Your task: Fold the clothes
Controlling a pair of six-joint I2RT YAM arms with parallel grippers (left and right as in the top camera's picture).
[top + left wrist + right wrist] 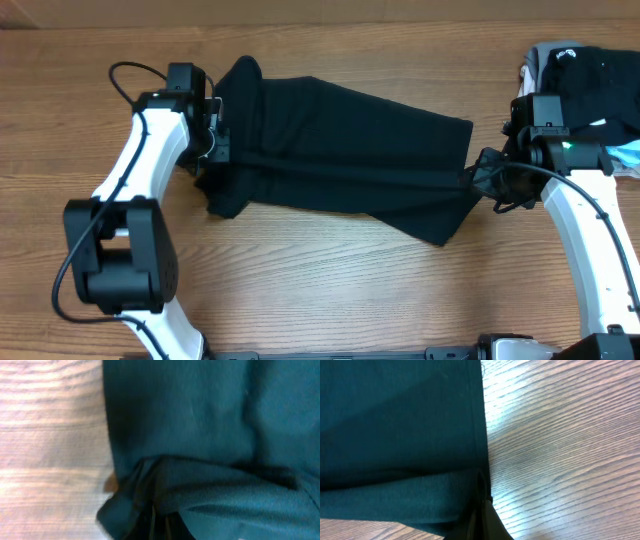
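A dark garment [340, 150] lies spread across the middle of the wooden table, stretched between my two arms. My left gripper [212, 150] is shut on its left edge; the left wrist view shows dark teal cloth [200, 435] bunched round the fingers [159, 527]. My right gripper [482, 172] is shut on the garment's right edge, which is pulled to a point. In the right wrist view the cloth [400, 435] fills the left side and its hem runs into the closed fingers [482, 515].
A pile of other clothes [590, 75], dark with some white and light blue, sits at the far right edge behind the right arm. Bare wooden table [320, 290] lies in front of the garment.
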